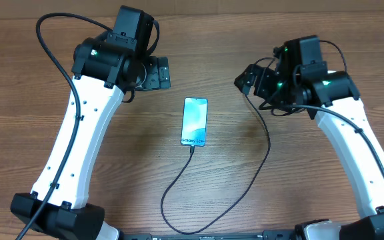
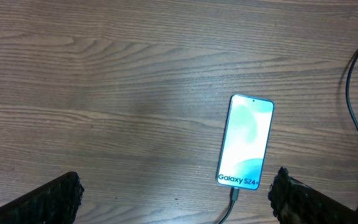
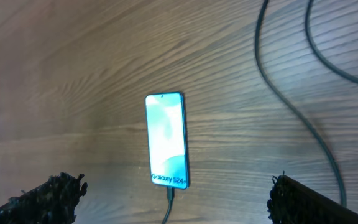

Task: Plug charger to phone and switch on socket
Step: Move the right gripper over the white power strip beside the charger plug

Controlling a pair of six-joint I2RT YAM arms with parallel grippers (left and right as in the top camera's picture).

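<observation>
Hovering over the table (image 1: 32,100), my left gripper (image 1: 160,73) and right gripper (image 1: 245,79) stand wide apart and empty. The phone (image 1: 195,121) lies between them, screen lit, the charger (image 1: 245,170) plugged into its end.

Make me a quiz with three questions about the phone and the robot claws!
1. Where is the phone?
A. flat on the table
B. on a shelf
C. on a chair

2. What colour does it glow?
A. red
B. light blue
C. yellow

3. How are the left claw and the right claw?
A. both shut
B. both open and empty
C. one squeezing the phone

Answers:
1 A, it lies flat on the wood between the two claws.
2 B, its face shines light blue in all three views.
3 B, each claw is spread wide with nothing in it.
</observation>
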